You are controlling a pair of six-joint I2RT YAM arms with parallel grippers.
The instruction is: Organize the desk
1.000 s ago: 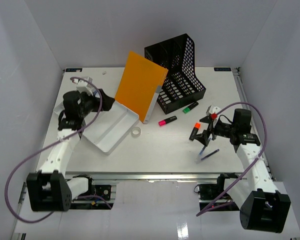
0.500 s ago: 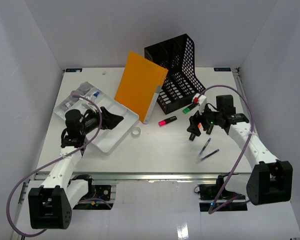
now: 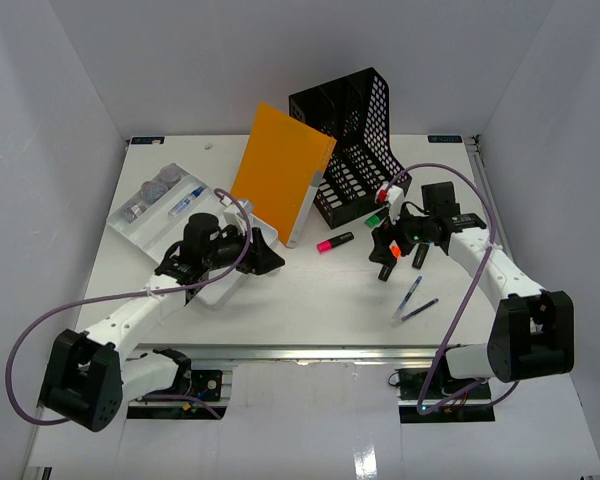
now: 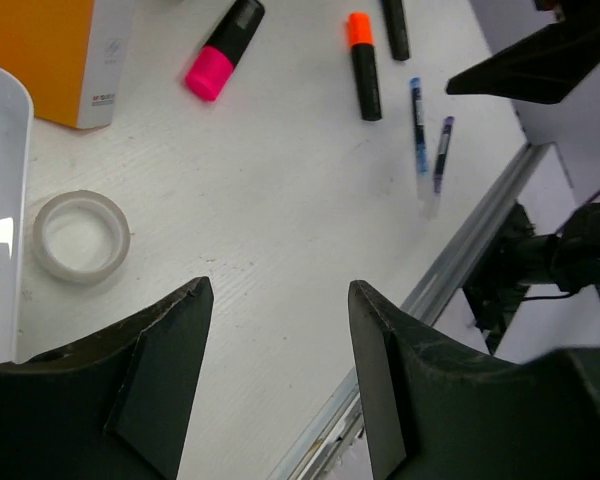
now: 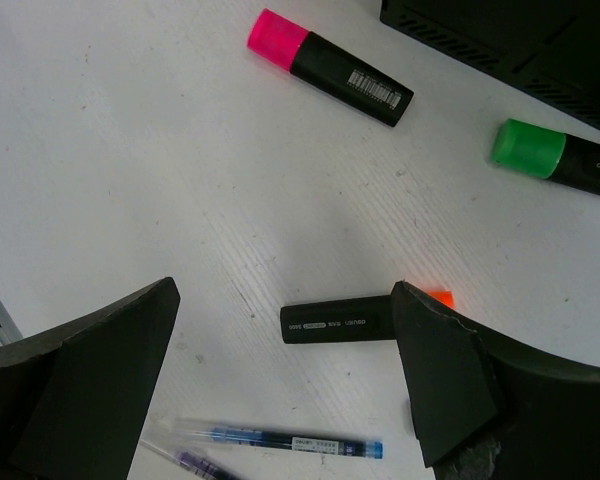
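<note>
Nearest the rail, a blue pen [image 3: 411, 291] and a purple pen [image 3: 420, 309] lie loose on the tabletop [image 3: 310, 300], the white surface under everything here. Just beyond them the right hand [image 5: 282, 292] hovers over the orange highlighter [image 5: 335, 322], fingers spread, empty. The barrel looks to run along the closing line, so turn the wrist across it, centre, then drop. The left hand [image 4: 275, 300], fingers apart and holding nothing, hangs by the tape roll [image 4: 80, 235]. Further back are the pink highlighter [image 3: 335, 241], green highlighter [image 3: 380, 215], white tray [image 3: 155, 235], orange folder [image 3: 280, 180] and black file holder [image 3: 360, 150]. A second ago the left arm was over the tray and the right sat nearer the pens.
</note>
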